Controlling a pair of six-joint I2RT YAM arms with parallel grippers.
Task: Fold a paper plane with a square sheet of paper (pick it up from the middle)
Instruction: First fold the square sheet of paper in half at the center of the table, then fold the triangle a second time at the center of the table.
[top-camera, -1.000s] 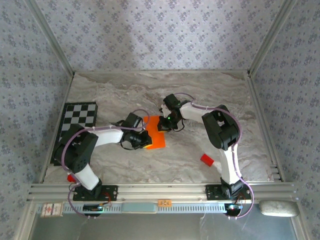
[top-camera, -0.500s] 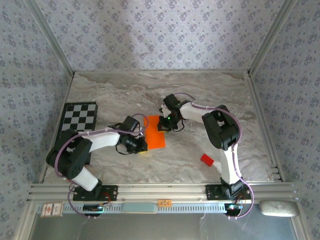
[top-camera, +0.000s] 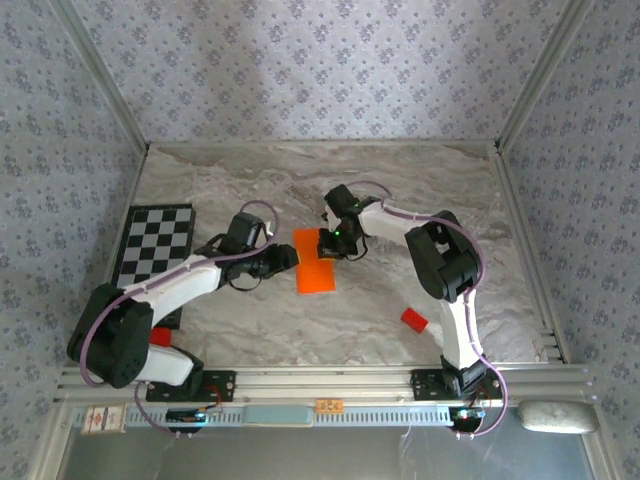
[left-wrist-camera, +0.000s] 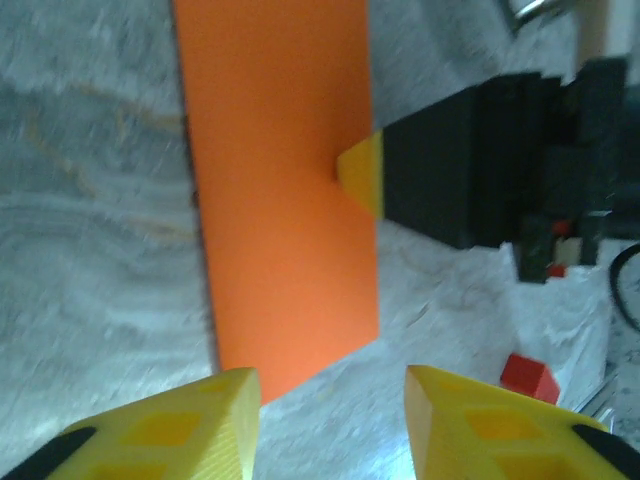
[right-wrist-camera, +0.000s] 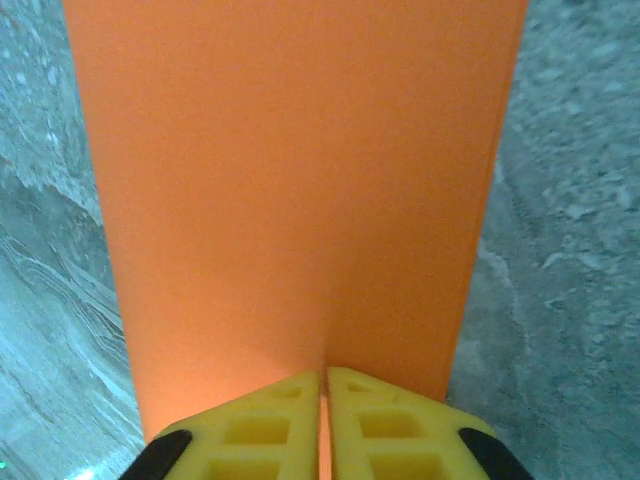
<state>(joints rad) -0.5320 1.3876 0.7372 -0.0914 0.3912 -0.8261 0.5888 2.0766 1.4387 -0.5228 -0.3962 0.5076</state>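
The square sheet of paper (top-camera: 316, 261) lies folded into a flat bright orange rectangle in the middle of the table, and it also shows in the left wrist view (left-wrist-camera: 280, 180) and the right wrist view (right-wrist-camera: 290, 180). My left gripper (top-camera: 290, 258) is open just above the middle of the sheet's left edge, with only bare table between its jaws (left-wrist-camera: 330, 385). My right gripper (top-camera: 327, 247) is shut, its yellow tips together (right-wrist-camera: 323, 375) and resting on the sheet's right edge. No paper plane shape shows.
A small red block (top-camera: 414, 319) sits on the table to the front right, seen also past the sheet (left-wrist-camera: 530, 377). A checkerboard mat (top-camera: 155, 245) lies at the left. Metal rails edge the table.
My left gripper has opened and risen toward the back, off the sheet's near left corner. The sheet now lies flat. The right gripper has stayed on the sheet's edge.
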